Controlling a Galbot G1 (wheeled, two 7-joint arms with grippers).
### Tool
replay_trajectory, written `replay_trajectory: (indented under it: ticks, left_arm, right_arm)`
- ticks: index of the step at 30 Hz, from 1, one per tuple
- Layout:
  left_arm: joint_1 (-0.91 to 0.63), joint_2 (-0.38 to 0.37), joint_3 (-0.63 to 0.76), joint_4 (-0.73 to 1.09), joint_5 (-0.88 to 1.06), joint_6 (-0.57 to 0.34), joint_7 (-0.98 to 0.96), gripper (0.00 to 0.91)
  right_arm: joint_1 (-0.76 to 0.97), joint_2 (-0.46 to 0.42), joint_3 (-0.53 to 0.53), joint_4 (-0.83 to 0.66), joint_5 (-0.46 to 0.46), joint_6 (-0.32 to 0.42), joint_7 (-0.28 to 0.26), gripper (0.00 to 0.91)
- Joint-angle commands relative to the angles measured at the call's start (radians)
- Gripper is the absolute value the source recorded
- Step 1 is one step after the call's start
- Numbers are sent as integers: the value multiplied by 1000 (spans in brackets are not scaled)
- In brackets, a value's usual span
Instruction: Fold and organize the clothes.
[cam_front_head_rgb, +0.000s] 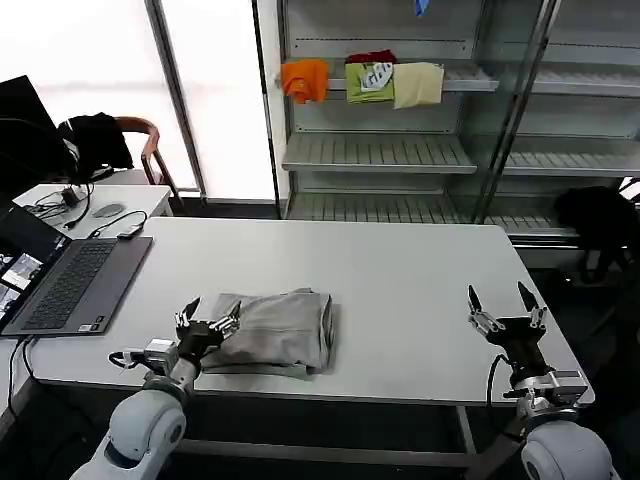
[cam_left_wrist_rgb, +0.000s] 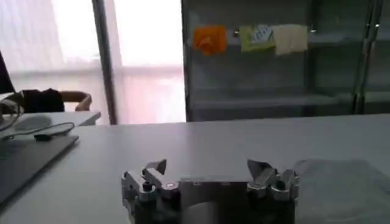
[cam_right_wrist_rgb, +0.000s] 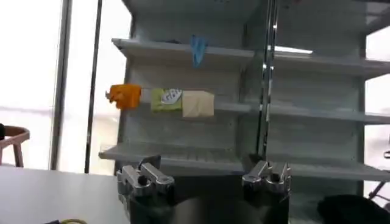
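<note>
The clothes (cam_front_head_rgb: 280, 332), a light grey T-shirt folded into a compact rectangle, lie on the white table (cam_front_head_rgb: 400, 280) near its front edge, left of centre. My left gripper (cam_front_head_rgb: 208, 322) is open at the fold's left edge, fingertips raised above the table and holding nothing. In the left wrist view the left gripper (cam_left_wrist_rgb: 207, 171) has its jaws spread wide over bare tabletop, with the clothes (cam_left_wrist_rgb: 341, 189) off to one side. My right gripper (cam_front_head_rgb: 503, 307) stands open and level at the table's front right, far from the shirt. The right wrist view shows the right gripper (cam_right_wrist_rgb: 204, 172) open, facing the shelves.
An open laptop (cam_front_head_rgb: 60, 280) sits at the table's left end with cables behind it. Metal shelves (cam_front_head_rgb: 400, 150) stand behind the table, holding small orange (cam_front_head_rgb: 305, 78), green (cam_front_head_rgb: 368, 80) and cream (cam_front_head_rgb: 418, 84) folded garments. A chair with black cloth (cam_front_head_rgb: 100, 140) stands back left.
</note>
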Motion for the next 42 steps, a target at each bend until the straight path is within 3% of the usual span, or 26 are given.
replay_trajectory:
  ticks: [1, 17, 18, 19, 20, 21, 22, 23, 42]
  left_arm:
    - [25, -60, -61, 76, -123, 24, 44, 907]
    - [17, -76, -66, 117, -217, 53, 46, 907]
    - [18, -76, -65, 118, -217, 53, 48, 826]
    - [19, -75, -62, 117, -216, 52, 48, 826]
    - [19, -76, -62, 116, -215, 52, 49, 433]
    - [19, -76, -61, 116, -215, 51, 49, 292]
    - [18, -78, -60, 118, -214, 50, 50, 91]
    - [17, -80, -59, 120, -214, 50, 50, 30]
    - [14, -85, -41, 107, -180, -13, 65, 0]
  right_arm:
    - [7, 0, -3, 1, 1, 0, 0, 907]
    - [7, 3, -12, 4, -6, -4, 0, 907]
    - [6, 2, -12, 4, -6, -3, 0, 907]
    - [3, 1, -10, 4, -6, -3, 0, 907]
    - [3, 0, -10, 4, -6, -3, 1, 907]
    - [3, 0, -10, 6, -6, -3, 1, 907]
    - [3, -1, -9, 7, -6, -3, 1, 907]
    - [3, -1, -9, 8, -6, -3, 1, 907]
    - [10, 0, -13, 11, -6, -5, 0, 907]
